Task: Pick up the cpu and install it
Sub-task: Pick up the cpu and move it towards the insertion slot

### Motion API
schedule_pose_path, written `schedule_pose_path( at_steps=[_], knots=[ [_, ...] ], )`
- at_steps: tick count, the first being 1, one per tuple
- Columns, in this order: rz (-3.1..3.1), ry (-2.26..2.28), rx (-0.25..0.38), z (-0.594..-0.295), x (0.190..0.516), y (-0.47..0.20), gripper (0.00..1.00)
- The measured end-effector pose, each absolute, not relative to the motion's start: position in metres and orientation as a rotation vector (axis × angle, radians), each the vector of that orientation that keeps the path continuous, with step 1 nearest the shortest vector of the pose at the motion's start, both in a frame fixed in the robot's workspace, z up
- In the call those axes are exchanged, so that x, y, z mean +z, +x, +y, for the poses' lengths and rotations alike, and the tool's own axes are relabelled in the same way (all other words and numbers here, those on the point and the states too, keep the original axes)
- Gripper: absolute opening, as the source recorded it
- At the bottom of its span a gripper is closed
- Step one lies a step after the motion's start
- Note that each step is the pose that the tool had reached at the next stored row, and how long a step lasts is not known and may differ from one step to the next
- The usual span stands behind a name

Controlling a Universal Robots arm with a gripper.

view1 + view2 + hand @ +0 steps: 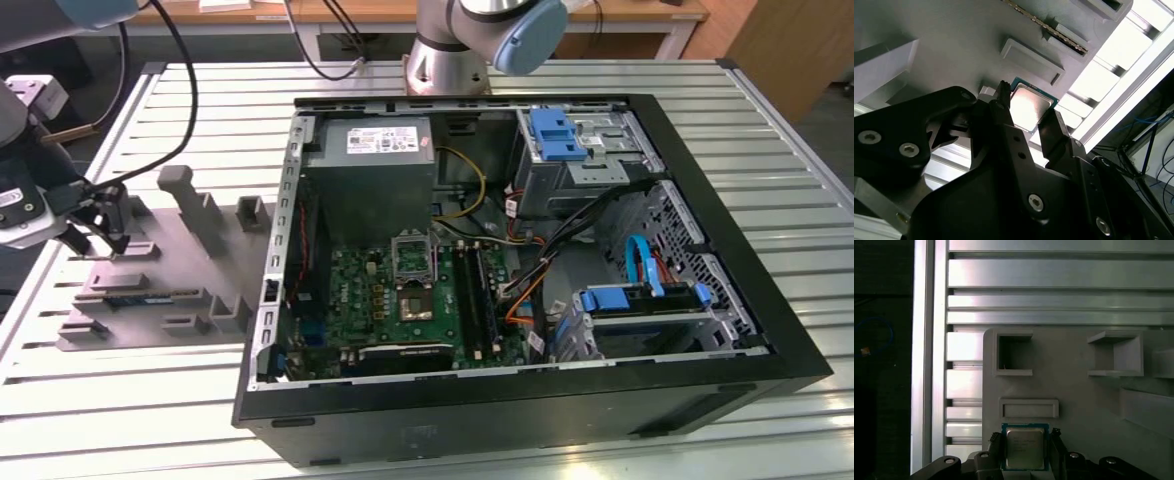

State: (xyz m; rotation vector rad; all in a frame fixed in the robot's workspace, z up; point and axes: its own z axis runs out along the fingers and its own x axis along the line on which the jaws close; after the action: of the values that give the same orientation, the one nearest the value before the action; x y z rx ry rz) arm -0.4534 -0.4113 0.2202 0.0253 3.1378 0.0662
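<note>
Gripper (pixel 1026 107) at cpu (pixel 1025 447), grey tray (pixel 1069 390)

- 1 arm (pixel 461 35) is seen in the exterior view, its base upright and its joints capped in grey and blue.
- The wrist (pixel 20 195) is carried out to the exterior view's left.
- The gripper (pixel 100 245) is pointed straight down and held low.
- In both wrist views the gripper (pixel 1029 112) (pixel 1025 440) is shown as black, with bolted links.
</note>
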Motion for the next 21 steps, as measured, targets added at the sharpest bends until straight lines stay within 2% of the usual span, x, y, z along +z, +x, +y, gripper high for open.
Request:
schedule_pose_path(
  at_steps=[21],
  knots=[
    [3.138,0.025,0.066,-0.4113,0.2288,-0.4534,0.47]
  ],
)
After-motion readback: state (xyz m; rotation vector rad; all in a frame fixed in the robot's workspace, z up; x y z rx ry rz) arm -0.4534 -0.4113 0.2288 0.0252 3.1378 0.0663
